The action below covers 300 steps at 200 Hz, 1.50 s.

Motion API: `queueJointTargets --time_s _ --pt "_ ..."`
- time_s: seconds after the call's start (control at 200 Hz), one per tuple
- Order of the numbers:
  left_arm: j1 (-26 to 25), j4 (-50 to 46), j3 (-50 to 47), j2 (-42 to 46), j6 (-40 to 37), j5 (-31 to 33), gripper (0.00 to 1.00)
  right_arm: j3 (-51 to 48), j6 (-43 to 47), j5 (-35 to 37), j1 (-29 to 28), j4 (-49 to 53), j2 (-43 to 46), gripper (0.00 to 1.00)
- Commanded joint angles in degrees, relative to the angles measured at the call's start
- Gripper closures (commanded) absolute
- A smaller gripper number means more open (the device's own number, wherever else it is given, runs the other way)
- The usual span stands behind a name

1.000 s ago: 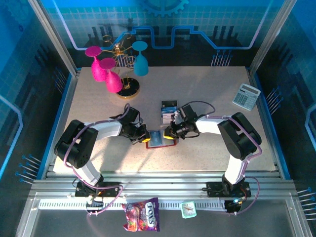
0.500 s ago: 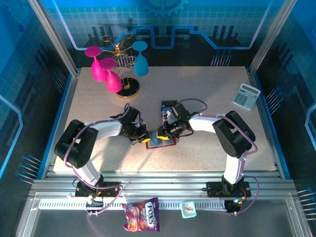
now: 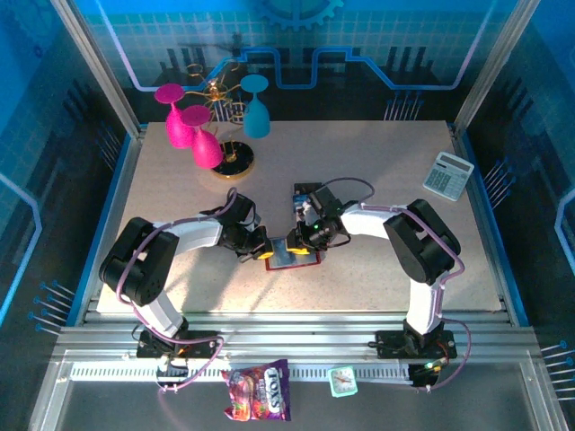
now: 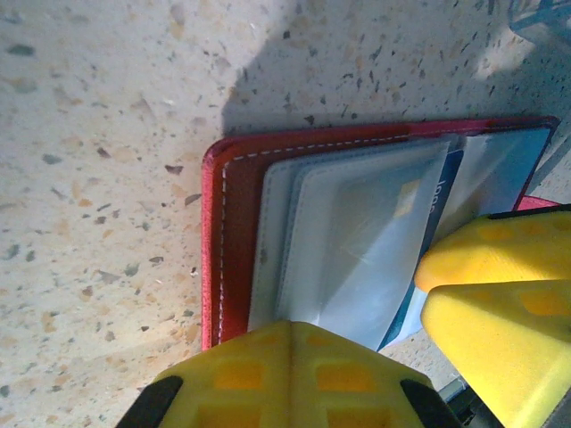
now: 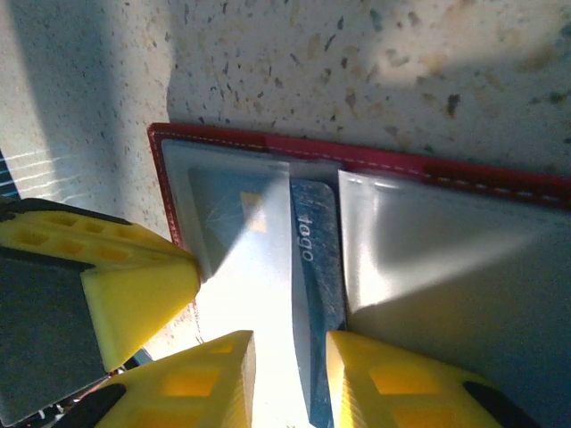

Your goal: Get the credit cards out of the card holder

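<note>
The red card holder [image 3: 304, 261] lies open on the table, its clear grey pockets facing up [image 4: 234, 241] [image 5: 401, 160]. A dark blue card [image 5: 317, 259] [image 4: 443, 183] sticks out from between the pockets. A pale card with a small gold square [image 5: 236, 223] [image 4: 357, 241] shows through a pocket. My left gripper [image 3: 264, 252] [image 4: 290, 332] is shut, its tip resting on the holder's left edge. My right gripper [image 3: 294, 243] [image 5: 290, 374] is open over the holder, its fingers either side of the blue card's edge, close to the left fingers [image 5: 125, 276].
A small dark flat item [image 3: 306, 190] lies just behind my right wrist. A calculator [image 3: 448, 174] sits at the far right. A stand of pink and blue glasses [image 3: 211, 135] is at the back left. A snack bag [image 3: 258, 402] lies on the front rail.
My right gripper has moved left over the holder, towards the left gripper, and its fingers have parted. The left gripper has stayed put.
</note>
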<state>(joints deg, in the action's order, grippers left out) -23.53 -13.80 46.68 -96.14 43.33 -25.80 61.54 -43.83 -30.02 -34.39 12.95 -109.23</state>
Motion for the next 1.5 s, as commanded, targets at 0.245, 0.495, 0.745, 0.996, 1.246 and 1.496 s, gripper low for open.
queueJointTargets --time_s 0.245,0.495,0.745,0.996,1.246,1.496 --pt "0.26 -3.93 2.7 -2.78 -2.28 2.51 0.96 1.22 1.08 1.6 -0.68 4.49 1.66 0.71" --pt "0.33 -4.81 4.2 -1.84 -2.92 3.21 0.92 -0.05 -0.25 0.41 0.02 2.03 3.69 0.71" --pt "0.03 -6.4 4.83 2.41 -2.07 2.91 0.86 -1.59 -0.86 -0.97 1.98 -0.46 3.81 0.71" --pt "-1.85 -6.53 5.45 1.14 -1.28 2.77 0.88 -1.51 -0.71 -2.59 2.31 -1.7 2.34 0.71" --pt "-2.13 -6.08 5.72 -2.36 -1.79 2.8 0.92 -1.51 -0.29 -2.64 2.36 -1.76 0.82 0.72" --pt "-2.14 -6.92 5.01 -3.09 -2.29 4.05 0.93 -1.68 0.57 -2.5 2.35 -0.98 -0.7 0.72"
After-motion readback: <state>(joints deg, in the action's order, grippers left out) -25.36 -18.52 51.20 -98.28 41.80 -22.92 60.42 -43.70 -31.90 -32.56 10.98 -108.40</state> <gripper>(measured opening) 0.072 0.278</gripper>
